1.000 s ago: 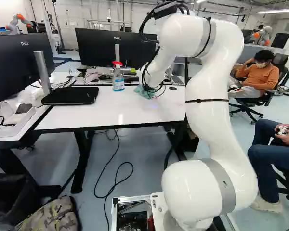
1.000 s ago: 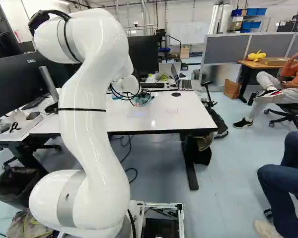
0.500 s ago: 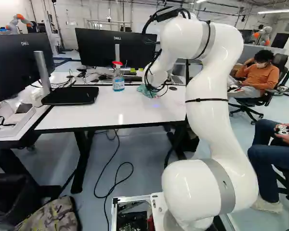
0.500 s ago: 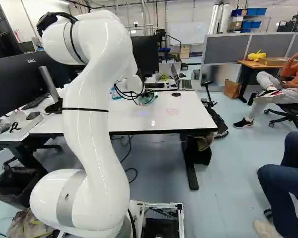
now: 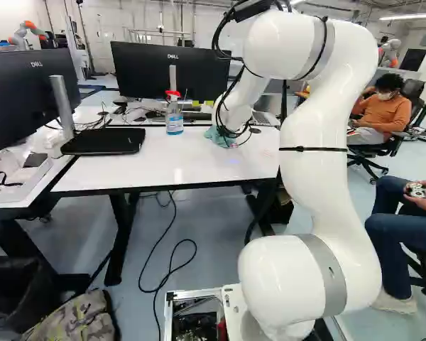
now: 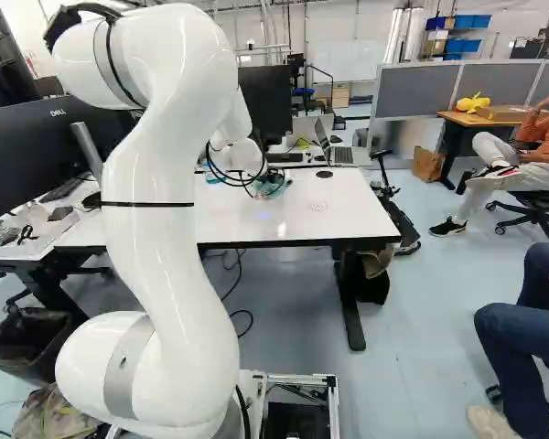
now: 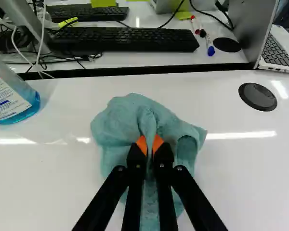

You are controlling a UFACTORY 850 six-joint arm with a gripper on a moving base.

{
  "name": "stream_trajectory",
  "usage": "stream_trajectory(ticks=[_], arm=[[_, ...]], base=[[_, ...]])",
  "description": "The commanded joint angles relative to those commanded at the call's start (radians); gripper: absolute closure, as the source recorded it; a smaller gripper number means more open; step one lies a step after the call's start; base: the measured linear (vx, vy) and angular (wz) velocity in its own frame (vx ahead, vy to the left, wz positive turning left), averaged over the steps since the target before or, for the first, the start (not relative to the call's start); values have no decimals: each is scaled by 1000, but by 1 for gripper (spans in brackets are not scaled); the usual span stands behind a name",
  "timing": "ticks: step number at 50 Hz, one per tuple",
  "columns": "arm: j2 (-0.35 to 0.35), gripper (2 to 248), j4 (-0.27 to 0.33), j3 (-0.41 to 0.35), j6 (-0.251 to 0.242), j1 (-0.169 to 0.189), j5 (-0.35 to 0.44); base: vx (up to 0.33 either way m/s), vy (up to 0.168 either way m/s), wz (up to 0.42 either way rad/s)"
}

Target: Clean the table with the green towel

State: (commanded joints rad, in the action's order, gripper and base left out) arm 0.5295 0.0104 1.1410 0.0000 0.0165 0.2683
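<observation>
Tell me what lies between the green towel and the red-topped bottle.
Only a bare stretch of white tabletop lies between towel and bottle; the wrist view shows this.

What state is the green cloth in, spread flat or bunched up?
Bunched up. The green cloth rises in a ridge where the tool pinches it, with rumpled folds around that on the table.

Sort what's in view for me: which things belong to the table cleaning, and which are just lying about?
Part of the job:
- green towel, pinched in the jaws
- white table

Probably just lying about:
- red-topped bottle
- keyboards
- blue marker
- laptop
</observation>
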Motion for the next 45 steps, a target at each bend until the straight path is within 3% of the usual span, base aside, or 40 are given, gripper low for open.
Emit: stream_trajectory(ticks=[26,45], arm=[[20,216,0,27,0,-65,0],[95,216,0,129,0,-68,0]], base=[[0,0,0],[0,0,0]])
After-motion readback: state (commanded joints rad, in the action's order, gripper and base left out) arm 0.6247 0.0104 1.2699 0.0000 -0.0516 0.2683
